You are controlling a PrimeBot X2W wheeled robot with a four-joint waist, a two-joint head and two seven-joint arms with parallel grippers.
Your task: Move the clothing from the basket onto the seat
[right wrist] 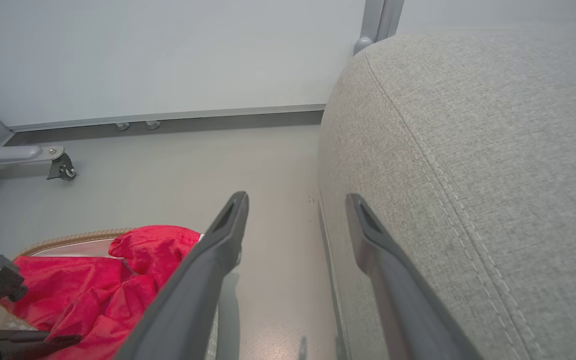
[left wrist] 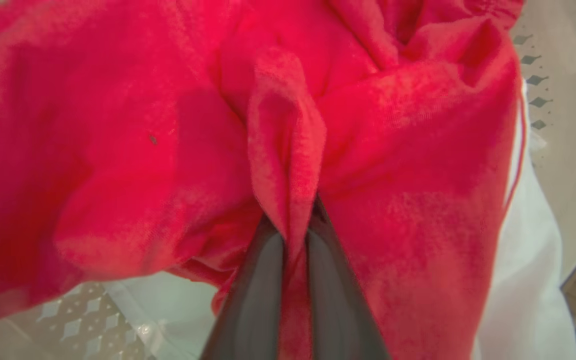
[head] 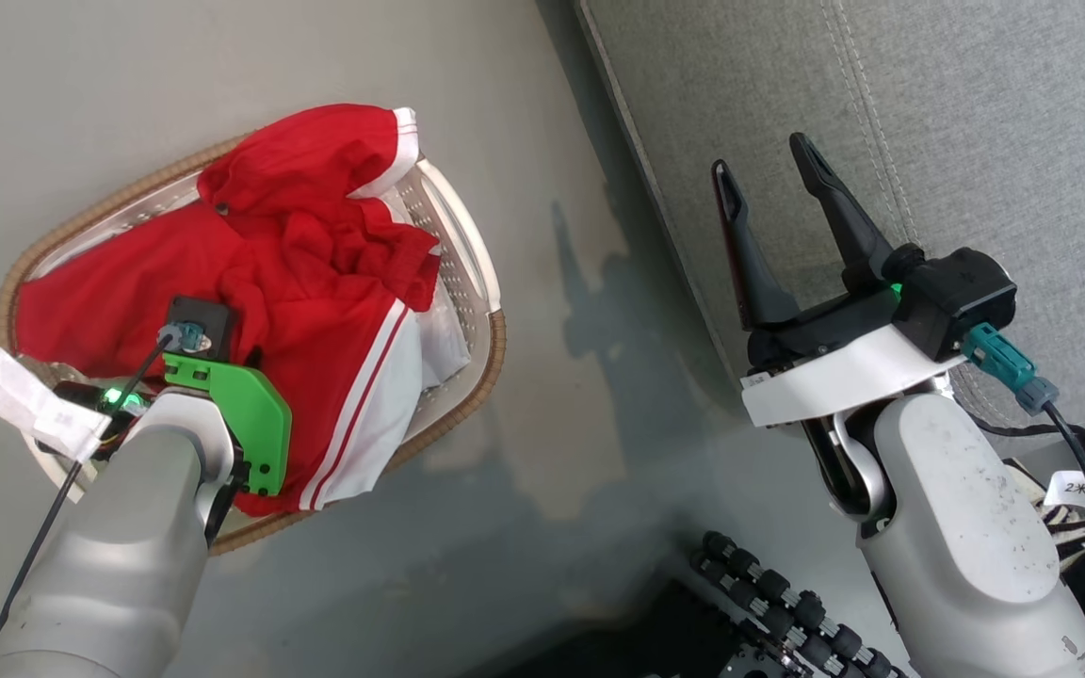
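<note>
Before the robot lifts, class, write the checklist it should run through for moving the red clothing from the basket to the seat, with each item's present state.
1. Left gripper shut on a fold of the clothing: ok.
2. Grip takes one garment or both: cannot tell.
3. Clothing out of the basket: not ok, it lies inside.
4. Right gripper open, holding nothing: ok.
5. Right gripper apart from the clothing, by the edge of the seat: ok.

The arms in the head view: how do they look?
Both are rounded and pale grey. The left arm carries a green bracket and a black cable. The right gripper has two long dark fingers, a white plate and a teal plug.
</note>
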